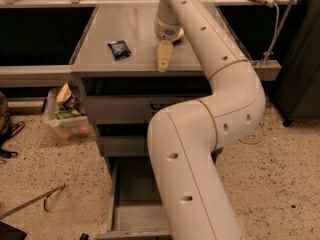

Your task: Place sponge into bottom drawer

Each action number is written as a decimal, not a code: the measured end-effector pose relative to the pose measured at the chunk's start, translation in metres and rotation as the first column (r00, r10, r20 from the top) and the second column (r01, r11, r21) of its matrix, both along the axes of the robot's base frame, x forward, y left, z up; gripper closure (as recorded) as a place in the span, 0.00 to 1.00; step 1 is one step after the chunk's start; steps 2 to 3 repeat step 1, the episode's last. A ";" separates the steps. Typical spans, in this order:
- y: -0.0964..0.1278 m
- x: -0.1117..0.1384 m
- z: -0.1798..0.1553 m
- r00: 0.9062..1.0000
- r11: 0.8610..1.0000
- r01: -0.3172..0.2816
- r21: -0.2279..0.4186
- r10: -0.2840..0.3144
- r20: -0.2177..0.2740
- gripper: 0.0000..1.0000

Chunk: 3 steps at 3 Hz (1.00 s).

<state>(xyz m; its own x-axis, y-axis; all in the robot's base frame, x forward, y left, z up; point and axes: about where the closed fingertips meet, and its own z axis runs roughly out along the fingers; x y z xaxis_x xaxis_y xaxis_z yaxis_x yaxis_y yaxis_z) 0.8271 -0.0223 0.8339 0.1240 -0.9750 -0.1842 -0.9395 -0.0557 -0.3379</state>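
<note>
My gripper (166, 51) is over the front middle of the grey cabinet top (135, 24), low above its surface near the front edge. No sponge shows in this view; it is hidden or out of view. The bottom drawer (131, 184) stands pulled open at floor level, with a plain grey inside, and its right part is hidden behind my white arm (200, 149). The arm rises in front of the cabinet and bends back over the top.
A dark blue packet (119, 49) lies on the cabinet top, left of the gripper. Two shallower drawers (125, 109) sit above the open one. A clear plastic bin (67, 116) stands on the floor at the left. A dark cabinet (300, 59) stands at the right.
</note>
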 end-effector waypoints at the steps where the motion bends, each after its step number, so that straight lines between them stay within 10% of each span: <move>1: 0.000 0.000 0.000 1.000 1.000 0.000 0.000 0.000 0.000 0.00; 3: 0.000 0.000 0.000 1.000 1.000 0.000 0.000 0.000 0.000 0.00</move>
